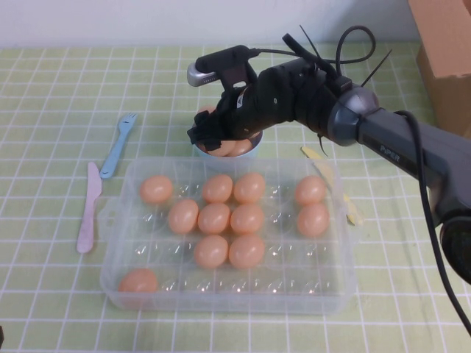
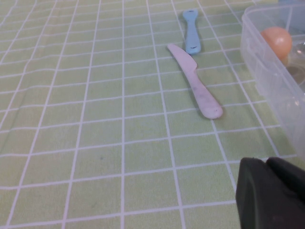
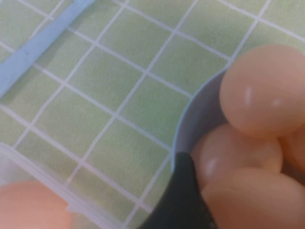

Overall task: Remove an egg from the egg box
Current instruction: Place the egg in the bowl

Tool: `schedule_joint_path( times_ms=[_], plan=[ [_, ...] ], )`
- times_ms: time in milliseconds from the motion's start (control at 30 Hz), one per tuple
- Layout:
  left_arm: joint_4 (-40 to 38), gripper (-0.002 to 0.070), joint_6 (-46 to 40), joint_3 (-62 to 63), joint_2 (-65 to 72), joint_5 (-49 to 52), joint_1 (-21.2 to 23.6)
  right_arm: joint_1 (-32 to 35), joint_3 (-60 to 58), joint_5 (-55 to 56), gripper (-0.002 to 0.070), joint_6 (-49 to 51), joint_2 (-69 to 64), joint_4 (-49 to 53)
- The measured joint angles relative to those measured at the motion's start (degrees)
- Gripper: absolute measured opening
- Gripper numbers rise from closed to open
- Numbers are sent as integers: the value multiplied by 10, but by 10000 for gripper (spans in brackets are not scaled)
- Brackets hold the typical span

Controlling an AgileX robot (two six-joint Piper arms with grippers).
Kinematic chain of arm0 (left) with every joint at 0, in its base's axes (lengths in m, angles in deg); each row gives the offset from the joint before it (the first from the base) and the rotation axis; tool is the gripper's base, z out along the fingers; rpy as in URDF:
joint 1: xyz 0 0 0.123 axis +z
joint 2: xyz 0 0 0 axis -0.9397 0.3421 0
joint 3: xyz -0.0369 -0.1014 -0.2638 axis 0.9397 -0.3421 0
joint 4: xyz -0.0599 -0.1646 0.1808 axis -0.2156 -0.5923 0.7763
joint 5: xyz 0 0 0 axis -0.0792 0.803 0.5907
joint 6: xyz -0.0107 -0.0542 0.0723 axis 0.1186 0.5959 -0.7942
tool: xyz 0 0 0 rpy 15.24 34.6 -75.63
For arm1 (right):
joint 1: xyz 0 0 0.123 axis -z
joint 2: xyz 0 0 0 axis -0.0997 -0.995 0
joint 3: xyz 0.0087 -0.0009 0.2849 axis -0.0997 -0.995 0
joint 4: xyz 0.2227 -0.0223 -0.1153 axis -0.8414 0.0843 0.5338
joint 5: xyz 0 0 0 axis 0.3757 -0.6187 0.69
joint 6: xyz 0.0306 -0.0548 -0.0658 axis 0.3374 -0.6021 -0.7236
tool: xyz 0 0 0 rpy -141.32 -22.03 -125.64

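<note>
Several eggs sit directly under my right pincer, over the bowl behind the egg box; I cannot tell its grip. My left pincer idles over the bench, grip unreadable.

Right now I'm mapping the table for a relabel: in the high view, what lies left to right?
Pink knife → blue fork → egg box → yellow utensil → cardboard box. The right gripper hangs over the blue bowl; the left gripper is off-frame.
</note>
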Motion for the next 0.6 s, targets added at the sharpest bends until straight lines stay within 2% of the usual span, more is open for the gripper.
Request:
schedule_joint_path(
  times_ms=[600],
  plan=[
    [0,-5,0,0,0,0,0,-4,7,-27,503,0,48,6]
  ],
)
